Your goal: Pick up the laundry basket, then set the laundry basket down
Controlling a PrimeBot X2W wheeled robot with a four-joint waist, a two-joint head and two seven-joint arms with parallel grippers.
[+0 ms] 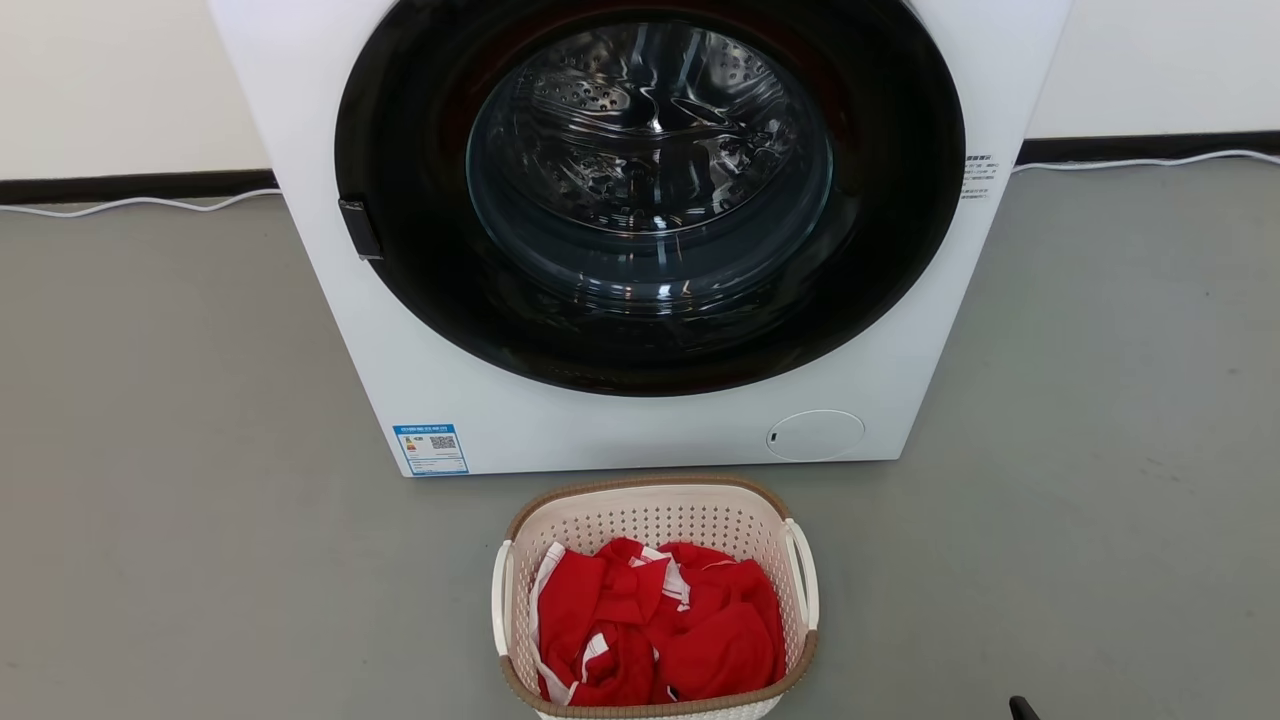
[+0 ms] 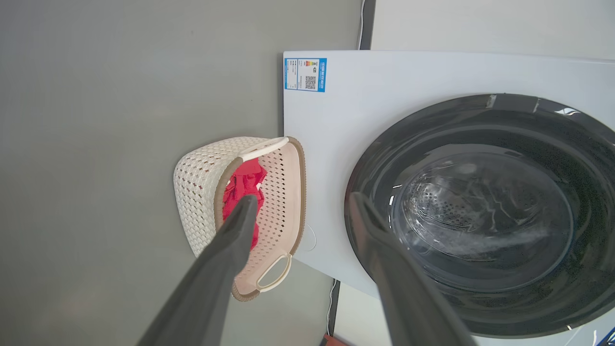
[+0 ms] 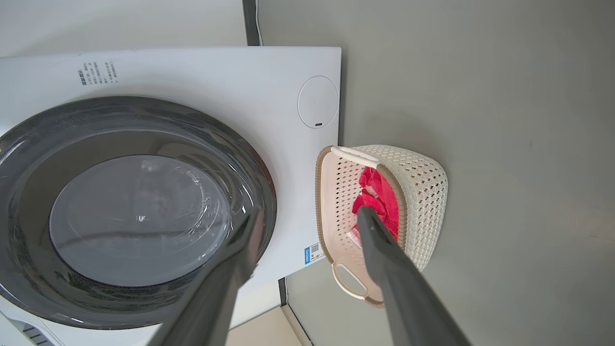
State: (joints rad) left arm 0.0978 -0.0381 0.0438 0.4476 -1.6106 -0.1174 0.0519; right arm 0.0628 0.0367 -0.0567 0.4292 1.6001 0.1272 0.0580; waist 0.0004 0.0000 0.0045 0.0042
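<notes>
My left gripper has its two dark fingers spread wide with nothing between them, hanging in the air well short of the laundry basket. My right gripper is the same: fingers released, apart and empty, touching nothing.

The laundry basket stands upright on the grey floor, straight ahead of me and on the near side of the white washing machine. It sits close to the foot of the machine, with a narrow strip of floor between them. Its brown rim faces up and one white handle shows on its left side, one on its right. Inside lies a crumpled heap of red clothes with white trim, filling the bottom.

The machine's round dark door faces me, and the steel drum shows through its glass. A blue label is at the machine's lower left corner and a round cap at its lower right. A white cable runs along the far wall.
</notes>
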